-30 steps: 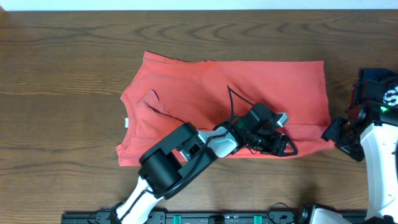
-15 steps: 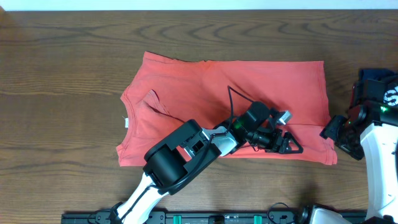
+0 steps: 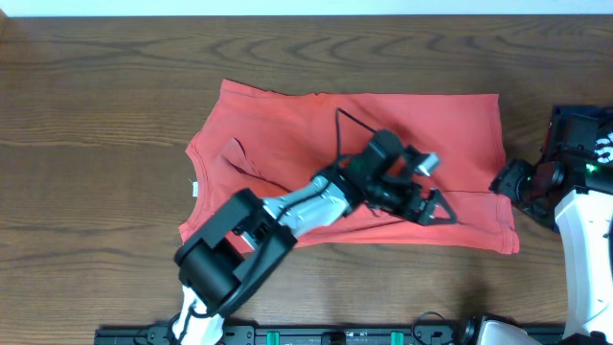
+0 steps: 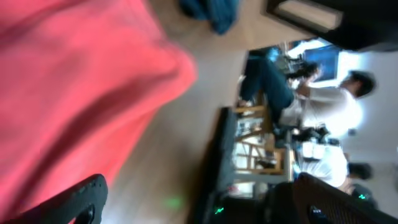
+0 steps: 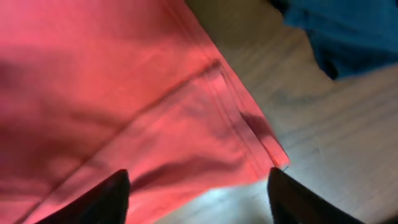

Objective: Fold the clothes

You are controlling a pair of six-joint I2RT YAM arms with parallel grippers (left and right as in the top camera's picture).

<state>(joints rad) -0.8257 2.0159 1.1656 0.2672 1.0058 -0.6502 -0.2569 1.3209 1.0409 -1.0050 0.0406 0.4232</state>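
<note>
1. The T-shirt [image 3: 287, 134] lies flat in the middle of the tabletop, its collar toward the left edge and its hem toward the right edge.
2. No sleeve sticks out, and a layer line runs along its near side. I judge that a first lengthwise fold is done. The fold across, hem to collar, seems not yet made.
3. My left gripper [image 3: 436, 209] hovers over the near hem part of the shirt. In the left wrist view its fingers [image 4: 87, 196] stand wide apart with nothing between them, so it is released.
4. My right gripper [image 3: 506, 182] is at the hem corner by the right edge. Its fingers [image 5: 112, 193] are also spread, above the cloth, and they grasp nothing.
5. A second ago my left gripper was at the near edge of the shirt. Now it has drawn back toward the shirt's middle, and the arm has swung to the left. My right gripper has crept a little closer to the hem. The shirt's near hem corner has come down and now lies flat.
</note>
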